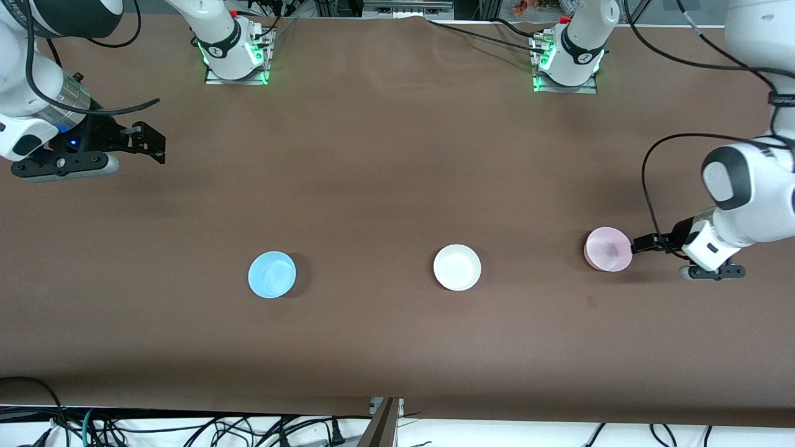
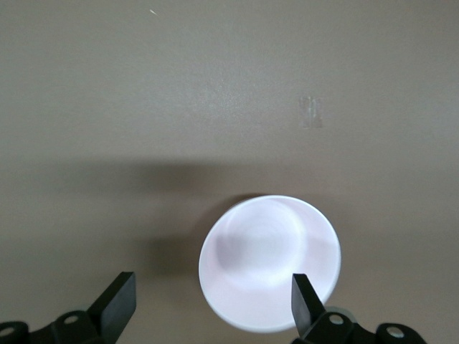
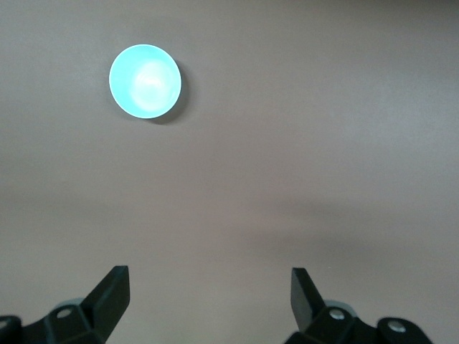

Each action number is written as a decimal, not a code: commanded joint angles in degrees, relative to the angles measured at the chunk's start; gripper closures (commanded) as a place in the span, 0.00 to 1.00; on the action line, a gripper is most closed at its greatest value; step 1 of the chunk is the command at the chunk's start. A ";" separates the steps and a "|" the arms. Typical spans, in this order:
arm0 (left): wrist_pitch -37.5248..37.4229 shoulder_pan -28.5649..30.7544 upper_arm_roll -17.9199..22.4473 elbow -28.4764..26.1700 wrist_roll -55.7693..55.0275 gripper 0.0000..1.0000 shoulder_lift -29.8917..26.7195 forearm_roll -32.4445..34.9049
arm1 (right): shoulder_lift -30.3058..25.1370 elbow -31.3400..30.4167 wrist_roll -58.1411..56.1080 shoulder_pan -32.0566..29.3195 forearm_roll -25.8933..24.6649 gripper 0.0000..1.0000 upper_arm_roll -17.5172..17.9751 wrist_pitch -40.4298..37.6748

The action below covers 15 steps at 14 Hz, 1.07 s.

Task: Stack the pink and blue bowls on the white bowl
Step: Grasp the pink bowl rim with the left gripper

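Three smooth round plastic bowls on brown cloth, white bowl (image 1: 457, 267) between blue bowl (image 1: 272, 274) and pink bowl (image 1: 608, 249). My left gripper (image 2: 214, 301) spread wide well above pink bowl — gripping nothing; right gripper (image 3: 208, 297) spread, waiting.

three small round plastic bowls sit upright and apart in a row: the light blue bowl (image 1: 272, 274) at 9 o'clock of the white bowl (image 1: 457, 267), the pale pink bowl (image 1: 608, 249) at 3 o'clock.
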 commanded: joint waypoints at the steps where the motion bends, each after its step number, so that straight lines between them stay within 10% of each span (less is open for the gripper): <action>1: 5.68 0.04 0.08 -3.31 5.38 0.10 1.12 -3.59 | 0.37 1.04 0.05 -0.56 0.90 0.00 0.11 -0.99; 6: 7.01 0.57 0.17 -4.28 9.53 0.26 2.89 -9.22 | 0.46 1.04 0.05 -0.56 0.98 0.00 0.11 -0.99; 11: 6.92 1.01 0.52 -4.98 9.70 1.00 2.89 -9.48 | 0.37 1.04 0.05 -0.56 0.98 0.00 0.11 -0.99; 15: 6.49 1.27 0.52 -4.64 10.49 1.00 3.06 -10.09 | 0.46 1.04 0.05 -0.56 0.98 0.01 0.11 -0.99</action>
